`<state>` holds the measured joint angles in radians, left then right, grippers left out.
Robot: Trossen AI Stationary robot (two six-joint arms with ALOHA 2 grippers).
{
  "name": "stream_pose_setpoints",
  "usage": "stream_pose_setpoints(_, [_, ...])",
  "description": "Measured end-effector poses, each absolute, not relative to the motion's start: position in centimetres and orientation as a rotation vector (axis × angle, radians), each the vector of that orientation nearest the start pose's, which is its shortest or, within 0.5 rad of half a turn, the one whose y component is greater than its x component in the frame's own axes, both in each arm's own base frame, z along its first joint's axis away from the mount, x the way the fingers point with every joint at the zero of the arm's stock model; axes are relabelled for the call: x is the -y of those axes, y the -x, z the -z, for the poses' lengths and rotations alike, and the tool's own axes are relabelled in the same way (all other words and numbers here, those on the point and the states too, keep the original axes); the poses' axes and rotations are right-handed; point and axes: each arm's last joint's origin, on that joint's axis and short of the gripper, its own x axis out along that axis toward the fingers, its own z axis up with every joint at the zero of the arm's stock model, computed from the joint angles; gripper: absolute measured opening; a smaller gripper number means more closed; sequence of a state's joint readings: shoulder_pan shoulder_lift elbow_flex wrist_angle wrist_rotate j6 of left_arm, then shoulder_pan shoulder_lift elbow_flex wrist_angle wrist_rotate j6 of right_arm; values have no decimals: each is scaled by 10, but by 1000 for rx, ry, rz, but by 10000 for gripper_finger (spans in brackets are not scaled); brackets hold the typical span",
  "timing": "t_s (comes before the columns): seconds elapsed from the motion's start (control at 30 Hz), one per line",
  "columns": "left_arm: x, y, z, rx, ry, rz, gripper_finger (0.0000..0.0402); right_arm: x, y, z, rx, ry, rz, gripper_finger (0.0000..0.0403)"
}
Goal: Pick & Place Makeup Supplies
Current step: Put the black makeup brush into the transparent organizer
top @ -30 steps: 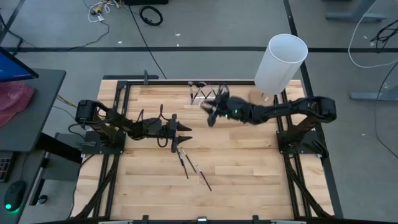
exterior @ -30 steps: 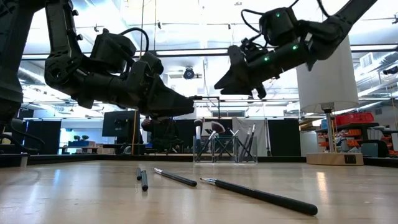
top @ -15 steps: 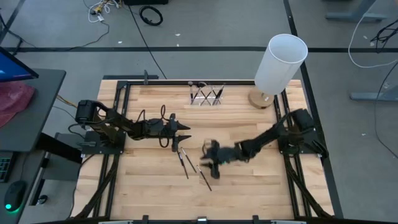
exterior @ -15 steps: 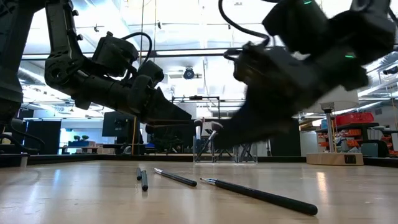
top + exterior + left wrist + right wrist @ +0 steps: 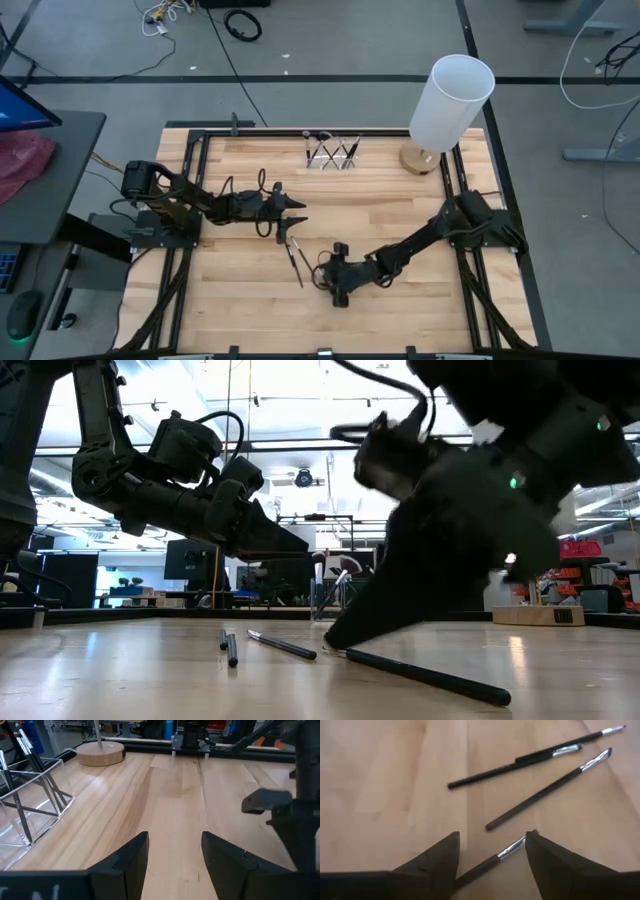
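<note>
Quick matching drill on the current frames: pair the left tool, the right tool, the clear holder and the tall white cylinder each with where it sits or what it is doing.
Things:
1. left tool
2. right tool
3. small clear acrylic holder
4. tall white cylinder on a round wooden base

Places or states:
A. far right corner of the wooden table
B. open, low over a thin black makeup brush with a silvery ferrule
C. far edge, middle, with brushes standing in it
D. open, hovering left of centre

Pairs: 1-D, 2-B, 3-C, 4-A

Grey floor (image 5: pixel 330 40), loose cables (image 5: pixel 243 24), perhaps a desk (image 5: pixel 50 170) beside.
</note>
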<state>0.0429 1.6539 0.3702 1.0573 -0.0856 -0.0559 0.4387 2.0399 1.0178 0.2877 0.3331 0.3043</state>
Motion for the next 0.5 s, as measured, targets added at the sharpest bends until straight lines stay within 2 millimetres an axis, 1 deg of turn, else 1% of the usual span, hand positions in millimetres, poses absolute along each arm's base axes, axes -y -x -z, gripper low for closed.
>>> stream_pose_setpoints(0.07, [-14,-263,-127,-223,51,-134,188,-160,-357,-90,-694,0,25,225])
stream_pose_setpoints(0.13, [-14,-263,-127,-225,52,-134,188,-163,-356,-89,-698,15,48,217])
stream_pose_setpoints(0.3, [-13,-262,-126,-231,61,-134,188,-165,-348,-85,-750,62,131,193])
stream_pose_setpoints(0.5, [-13,-263,-126,-228,61,-134,188,-162,-341,-82,-827,94,163,167])
